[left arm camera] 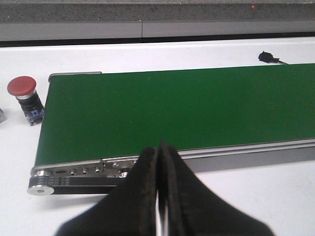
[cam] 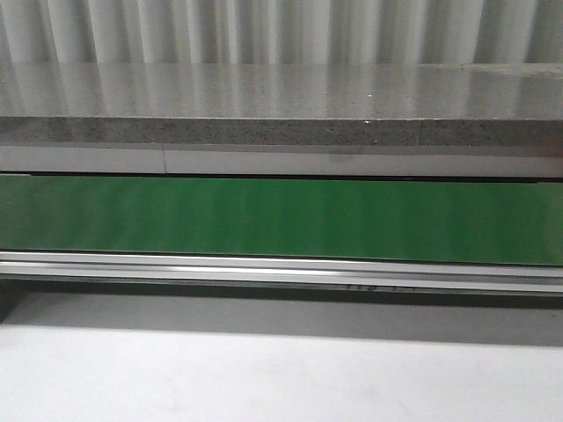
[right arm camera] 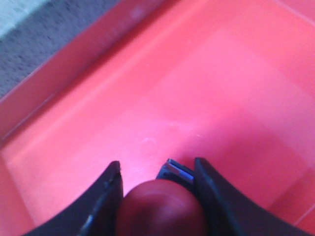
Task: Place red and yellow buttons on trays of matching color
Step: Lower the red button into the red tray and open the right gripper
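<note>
Right pincer (right arm camera: 156, 196) clamped on red button (right arm camera: 160, 209) above red tray (right arm camera: 206, 88); left pincer (left arm camera: 160, 152) shut, empty; second red button (left arm camera: 23, 93) waiting on counter (left arm camera: 246, 196).

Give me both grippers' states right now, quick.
Left gripper: shut, fingers pressed together, holding nothing.
Right gripper: shut on a red button, over the red tray.
</note>
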Motion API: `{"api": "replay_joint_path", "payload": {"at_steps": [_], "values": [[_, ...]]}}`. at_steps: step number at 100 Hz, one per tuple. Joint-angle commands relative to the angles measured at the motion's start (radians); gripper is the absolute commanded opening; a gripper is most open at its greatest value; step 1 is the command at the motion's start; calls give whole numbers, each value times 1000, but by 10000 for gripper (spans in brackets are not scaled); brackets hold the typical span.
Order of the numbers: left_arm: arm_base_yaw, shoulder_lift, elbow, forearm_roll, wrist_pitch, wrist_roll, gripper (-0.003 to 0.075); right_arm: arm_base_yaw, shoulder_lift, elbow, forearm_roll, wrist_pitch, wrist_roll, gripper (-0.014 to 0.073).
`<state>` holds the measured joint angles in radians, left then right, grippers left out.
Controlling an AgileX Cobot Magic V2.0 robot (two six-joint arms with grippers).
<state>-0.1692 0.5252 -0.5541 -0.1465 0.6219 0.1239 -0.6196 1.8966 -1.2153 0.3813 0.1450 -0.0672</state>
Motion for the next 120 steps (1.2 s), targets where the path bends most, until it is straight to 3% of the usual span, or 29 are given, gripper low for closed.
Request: {"api": "replay_joint_path", "payload": {"at_steps": [1, 11, 18, 35, 42, 81, 88, 95, 120], "values": [[-10, 4, -27, -17, -73, -3, -20, -8, -39, -36, 10, -72, 0, 71], [-10, 4, -27, -17, -73, -3, -20, -8, -29, -36, 10, -75, 0, 94], [-10, 4, -27, -17, -73, -3, -20, -8, -22, -36, 10, -77, 0, 157], [-10, 4, -27, -17, -73, -3, -20, -8, -21, -36, 10, -85, 0, 451], [-10, 4, -27, -17, -73, -3, -20, -8, -22, -36, 10, -89, 0, 516], [-10, 4, -27, -17, -73, -3, -20, -8, -141, -36, -14, -14, -1, 520], [-10, 4, -27, -17, -73, -3, -20, -5, -184, -36, -31, 29, -1, 496], [-10, 4, -27, -17, -73, -3, -20, 2, -229, -36, -53, 85, -2, 419], [-10, 4, -27, -17, -73, -3, -20, 114, -395, -36, -216, 252, -3, -33]]}}
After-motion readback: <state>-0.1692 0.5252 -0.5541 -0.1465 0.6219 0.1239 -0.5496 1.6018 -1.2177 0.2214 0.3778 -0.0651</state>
